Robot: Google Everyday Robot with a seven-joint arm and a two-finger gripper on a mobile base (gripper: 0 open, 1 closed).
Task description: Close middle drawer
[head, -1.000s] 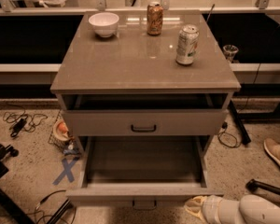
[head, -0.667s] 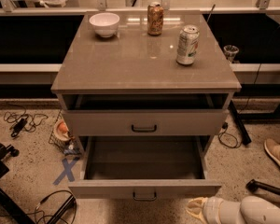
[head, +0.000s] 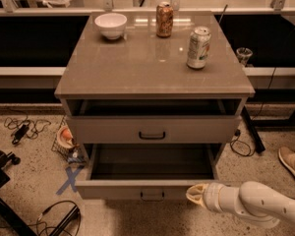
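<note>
while the middle drawer [head: 113, 190] stands pulled far out toward the near side, its dark box open to view, the gripper [head: 195, 194] sits at the near face of its front, just right of the small handle [head: 152, 194]. it touches the panel, though i cannot tell whether the gripper is open or closed; it seems to hold nothing. the arm [head: 258, 206] reaches in from the near right corner. the top drawer [head: 108, 130] is out too, though far less.

the closing push looks already under way. the main risk, as i judge it, is the off-centre contact: pressing right of the handle could skew the drawer on its runners so that it binds partway in. if the gripper rides high on the front it could slip over the top edge into the box. a hard shove could jolt the cabinet [head: 137, 68] and tip the silver can [head: 198, 47] or the brown can [head: 164, 19], or shift the bowl [head: 111, 24]
</note>
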